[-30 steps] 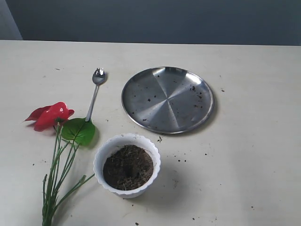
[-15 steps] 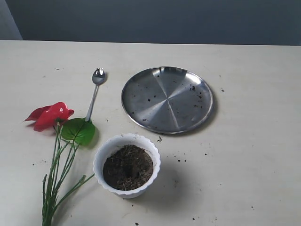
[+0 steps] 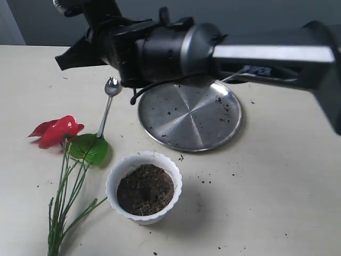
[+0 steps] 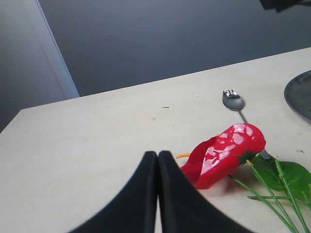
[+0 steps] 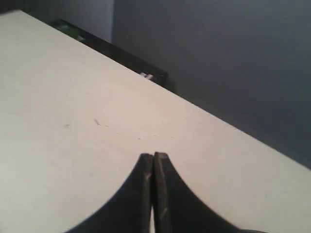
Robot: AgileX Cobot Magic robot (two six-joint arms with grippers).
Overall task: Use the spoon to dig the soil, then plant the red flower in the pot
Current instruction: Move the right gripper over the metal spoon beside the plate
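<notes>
The spoon (image 3: 106, 109) lies flat, bowl toward the back and handle tip under a green leaf; it is also in the left wrist view (image 4: 233, 100). To its left lies the red flower (image 3: 57, 130), stems trailing to the front edge. The white pot (image 3: 114, 176) holds the soil (image 3: 145, 189). My right gripper (image 3: 57, 65) reaches across from the right and hovers behind and left of the spoon's bowl; it is shut and empty (image 5: 153, 156). My left gripper (image 4: 158, 154) is shut and empty, held well above the table; it is out of the exterior view.
A round steel plate (image 3: 189, 114) with soil crumbs lies right of the spoon; the right arm (image 3: 266, 53) crosses above its far rim. Loose soil specks (image 3: 205, 180) dot the table right of the pot.
The right arm has swung into the exterior view from the right, over the plate's back edge, toward the back left. Spoon, flower, pot and plate have not moved.
</notes>
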